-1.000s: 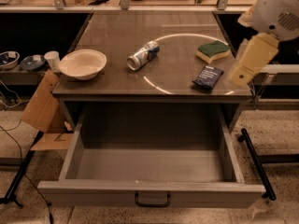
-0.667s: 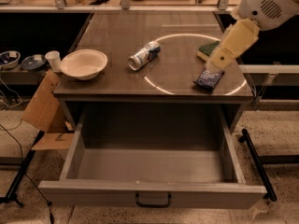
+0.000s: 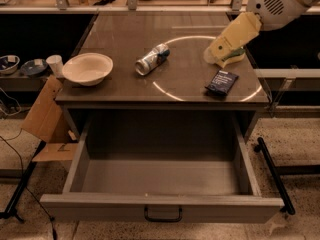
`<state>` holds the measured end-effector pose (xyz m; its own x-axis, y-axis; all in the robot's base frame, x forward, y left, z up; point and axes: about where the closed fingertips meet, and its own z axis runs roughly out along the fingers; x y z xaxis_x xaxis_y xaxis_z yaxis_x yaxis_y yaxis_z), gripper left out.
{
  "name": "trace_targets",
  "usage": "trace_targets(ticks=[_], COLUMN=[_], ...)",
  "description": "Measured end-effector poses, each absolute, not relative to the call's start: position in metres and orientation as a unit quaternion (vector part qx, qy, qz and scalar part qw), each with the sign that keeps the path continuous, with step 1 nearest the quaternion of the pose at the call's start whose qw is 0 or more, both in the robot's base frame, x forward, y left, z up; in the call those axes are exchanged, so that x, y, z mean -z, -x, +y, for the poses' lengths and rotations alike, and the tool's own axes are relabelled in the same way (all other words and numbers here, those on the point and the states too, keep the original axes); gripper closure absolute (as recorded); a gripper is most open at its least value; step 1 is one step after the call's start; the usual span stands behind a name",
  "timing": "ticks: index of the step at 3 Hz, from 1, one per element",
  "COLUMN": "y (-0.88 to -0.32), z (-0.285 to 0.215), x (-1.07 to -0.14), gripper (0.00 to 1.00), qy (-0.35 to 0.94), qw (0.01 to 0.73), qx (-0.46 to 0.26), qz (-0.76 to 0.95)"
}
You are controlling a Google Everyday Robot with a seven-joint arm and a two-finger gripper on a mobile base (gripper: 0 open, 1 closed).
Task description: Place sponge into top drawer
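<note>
The gripper (image 3: 216, 53) sits over the sponge (image 3: 235, 60), behind the packet (image 3: 221, 82), right of the can (image 3: 152, 59).

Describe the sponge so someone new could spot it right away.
On the table's far right side, partly covered by the gripper, sits the sponge. It is yellow with a green top, unlike the flat dark packet in front of it.

Looks like a robotics lab or test space, not a home: speckled floor (image 3: 295, 129), loose cable (image 3: 18, 154) trailing over it, scrap cardboard (image 3: 42, 113) propped at the counter's (image 3: 115, 39) left edge, robot gripper (image 3: 222, 51) hanging near its right edge.
</note>
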<state>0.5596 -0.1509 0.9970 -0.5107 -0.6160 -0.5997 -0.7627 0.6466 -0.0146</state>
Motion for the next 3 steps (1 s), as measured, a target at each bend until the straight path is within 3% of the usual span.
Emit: trace_targets(ticks=[3], y=[-0.622], z=[-0.175], x=[-0.974], gripper=[0.0], qy=[0.206], qw=[0.322], qx=[-0.091], qz=[0.92])
